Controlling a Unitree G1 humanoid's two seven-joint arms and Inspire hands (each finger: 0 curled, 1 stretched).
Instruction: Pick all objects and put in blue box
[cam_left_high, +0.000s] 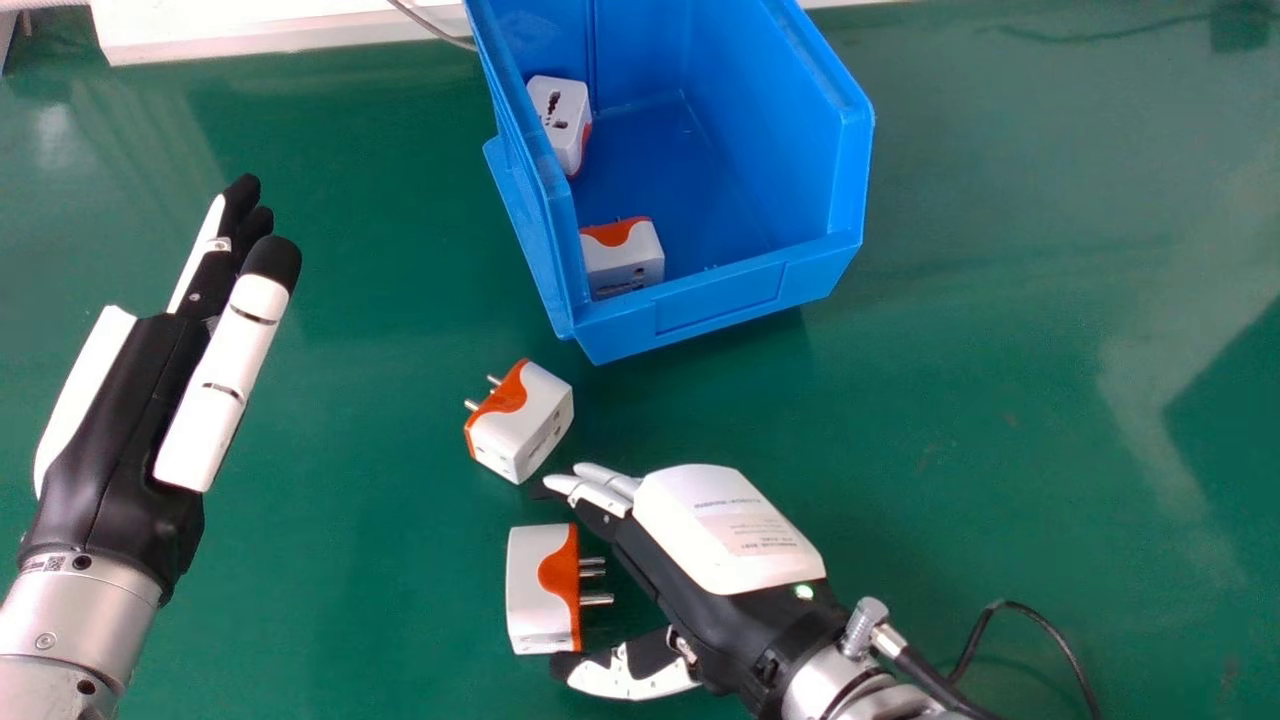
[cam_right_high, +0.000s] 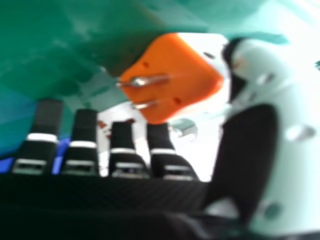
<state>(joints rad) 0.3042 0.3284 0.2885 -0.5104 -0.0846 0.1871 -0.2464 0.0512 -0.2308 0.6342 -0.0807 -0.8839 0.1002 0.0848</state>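
A: Surface first?
B: Green table (cam_left_high: 350, 560), pale slab (cam_left_high: 270, 25) along its far edge.
A: Blue box (cam_left_high: 735, 300)?
B: On the table, far side, open top, slightly turned. Two adapters inside.
A: Left hand (cam_left_high: 135, 400)?
B: Over the table at the robot's left, well apart from the box. Fingers straight and extended, nothing in them.
A: Right hand (cam_left_high: 735, 525)?
B: Low over the near part of the table, back of hand up. Fingers extended, thumb spread away from them. Not curled round anything. Whether the thumb touches an adapter: cannot tell.
A: Cabling?
B: Black cable (cam_left_high: 1040, 615) runs from the right wrist. Thin grey cable (cam_left_high: 430, 25) at the far edge, near the box.
A: Adapters, all four?
B: White and orange, similar size. Near adapter (cam_left_high: 535, 590) sits on the table between right thumb and fingers. Loose adapter (cam_left_high: 535, 425) is on the table too, between box and right hand, just beside the fingertips. Far boxed adapter (cam_left_high: 562, 110) is by the left wall; near boxed adapter (cam_left_high: 630, 260) is in the near left corner.
A: Pins?
B: Near adapter's metal pins (cam_left_high: 597, 599) face the right palm. Loose adapter's pins (cam_left_high: 474, 405) point left.
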